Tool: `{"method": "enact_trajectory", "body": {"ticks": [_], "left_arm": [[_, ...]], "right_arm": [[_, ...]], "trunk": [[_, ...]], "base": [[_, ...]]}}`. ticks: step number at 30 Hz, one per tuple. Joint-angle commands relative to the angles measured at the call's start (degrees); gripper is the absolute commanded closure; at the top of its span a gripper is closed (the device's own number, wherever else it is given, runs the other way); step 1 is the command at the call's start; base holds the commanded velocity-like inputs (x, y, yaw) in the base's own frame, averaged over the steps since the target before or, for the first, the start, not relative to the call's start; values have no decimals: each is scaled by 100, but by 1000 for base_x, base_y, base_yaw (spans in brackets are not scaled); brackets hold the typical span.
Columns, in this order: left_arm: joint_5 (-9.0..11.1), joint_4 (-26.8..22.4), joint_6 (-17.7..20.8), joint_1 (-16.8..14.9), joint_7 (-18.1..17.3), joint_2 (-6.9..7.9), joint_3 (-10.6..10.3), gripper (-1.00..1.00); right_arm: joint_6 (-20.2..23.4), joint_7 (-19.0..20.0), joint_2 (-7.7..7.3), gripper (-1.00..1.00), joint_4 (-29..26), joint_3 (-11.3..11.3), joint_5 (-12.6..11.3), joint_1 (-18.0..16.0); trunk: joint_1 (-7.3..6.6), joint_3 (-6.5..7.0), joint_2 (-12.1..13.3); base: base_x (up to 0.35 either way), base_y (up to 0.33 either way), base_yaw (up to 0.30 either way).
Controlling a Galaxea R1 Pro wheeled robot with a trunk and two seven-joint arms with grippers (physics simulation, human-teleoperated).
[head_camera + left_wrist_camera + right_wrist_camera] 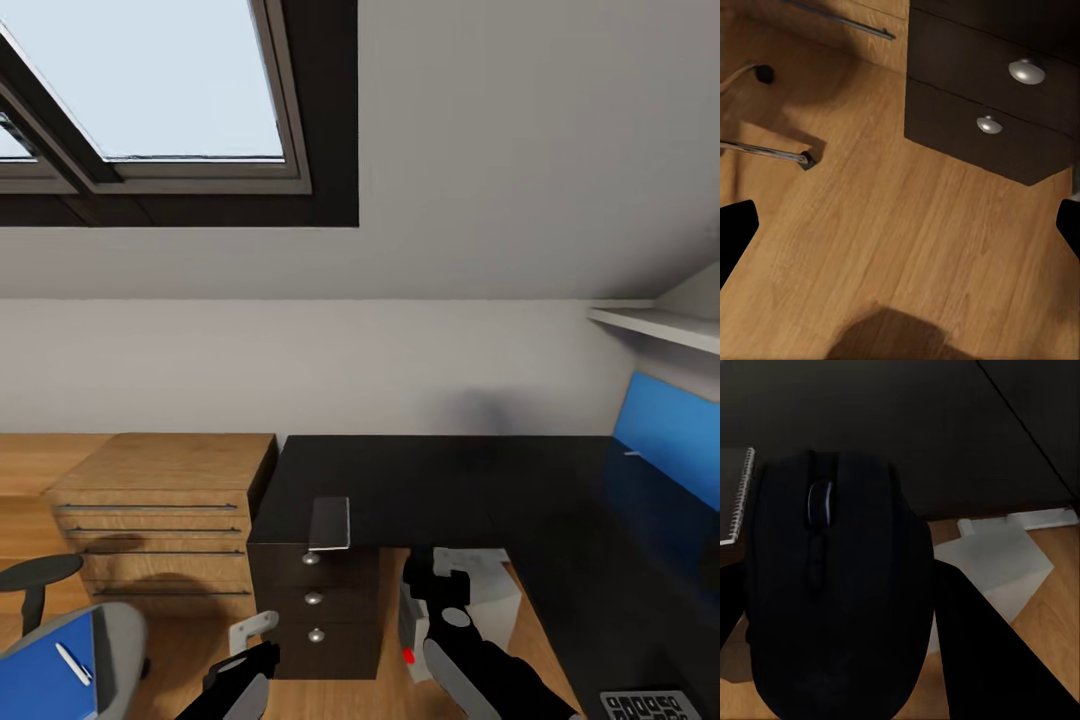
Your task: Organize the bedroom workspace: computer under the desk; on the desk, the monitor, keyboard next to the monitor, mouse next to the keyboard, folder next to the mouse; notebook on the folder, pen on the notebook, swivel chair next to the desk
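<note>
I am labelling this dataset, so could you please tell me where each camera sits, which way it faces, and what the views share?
Head view: on the robot's head, facing forward and down at the desk, wall and skylight; both arms show, with the left gripper and right gripper.
Left wrist view: near the left gripper, looking down at the wood floor and the desk's drawer unit; dark fingertips at the edges.
Right wrist view: near the right gripper, looking along fingers clasping the mouse towards the desk; notebook and computer beyond.
Shared: head and left wrist both show the drawer unit.

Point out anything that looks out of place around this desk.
The notebook overhangs the desk front edge above the drawers. The folder and pen lie on the swivel chair. The right gripper holds the mouse.
</note>
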Motion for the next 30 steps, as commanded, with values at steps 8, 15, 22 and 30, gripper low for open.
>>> {"method": "enact_trajectory", "body": {"ticks": [8,15,22,30], "left_arm": [[30,-3,33,-6,41,13,-18,-100],[11,217,49,-4,55,13,-39,-100],[25,1251,-446,-6,54,13,-46,-100],[26,1839,-1469,-6,50,-1,-57,-100]], "right_arm": [[15,-47,-7,100,-10,27,-32,-6],[-4,-42,28,100,-26,51,-7,-6],[-40,-15,679,100,-474,-1985,-41,-23],[-66,-171,921,100,-348,-2581,-24,-24]], "trunk": [[-174,142,319],[-328,268,599],[-329,269,602],[-329,269,602]], "base": [[0,0,-192],[0,0,-35],[0,0,0],[0,0,0]]}}
